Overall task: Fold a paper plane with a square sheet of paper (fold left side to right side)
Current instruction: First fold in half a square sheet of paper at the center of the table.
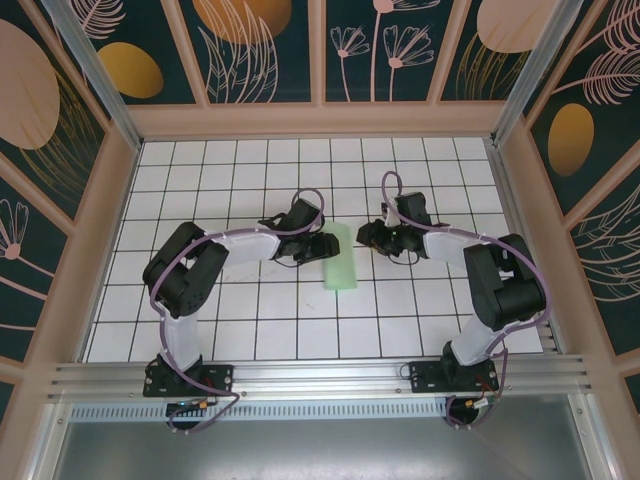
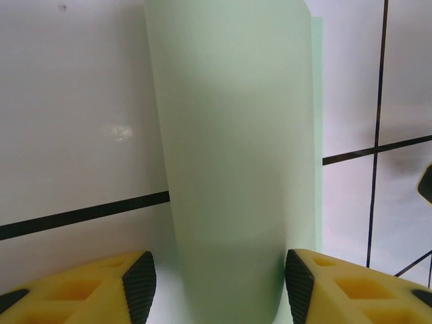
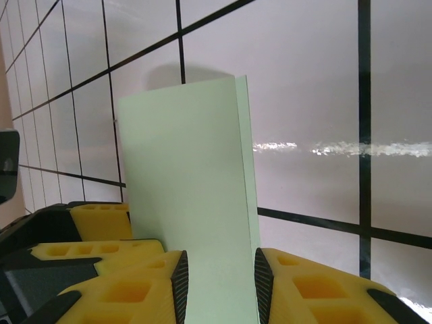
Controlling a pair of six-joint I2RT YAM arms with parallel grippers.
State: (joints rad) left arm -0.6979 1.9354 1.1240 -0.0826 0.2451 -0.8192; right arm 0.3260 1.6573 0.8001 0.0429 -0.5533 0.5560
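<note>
Two arms on this rig, both bolted to the rail (image 1: 320, 378) at the near edge of the counter (image 1: 200, 310). On the overhead cam they bend in toward the middle. The left arm (image 1: 185, 275) comes in from the left and the right arm (image 1: 500, 285) from the right, and they end up on either side of the square sheet of paper (image 1: 341, 257). That sheet is doubled over into a narrow pale green strip, lying mid-counter with its long side running near to far.

Left jaws: released, as far as I can see. On the left wrist cam the black pads (image 2: 140, 283) stand wide on either side of the paper, which bulges up in a soft curve rather than a sharp crease. There's a sliver of counter showing between the left pad and the paper.

Right jaws: partly apart. On the right wrist cam the paper runs straight into the gap between the pads (image 3: 180, 283) and fills it edge to edge. I can't tell if they're clenched on it or just sitting over it. A second layer peeks out along the paper's right edge there.

Farther back it's white grid tiles, then the dark leafy wall panels (image 1: 260, 50).
</note>
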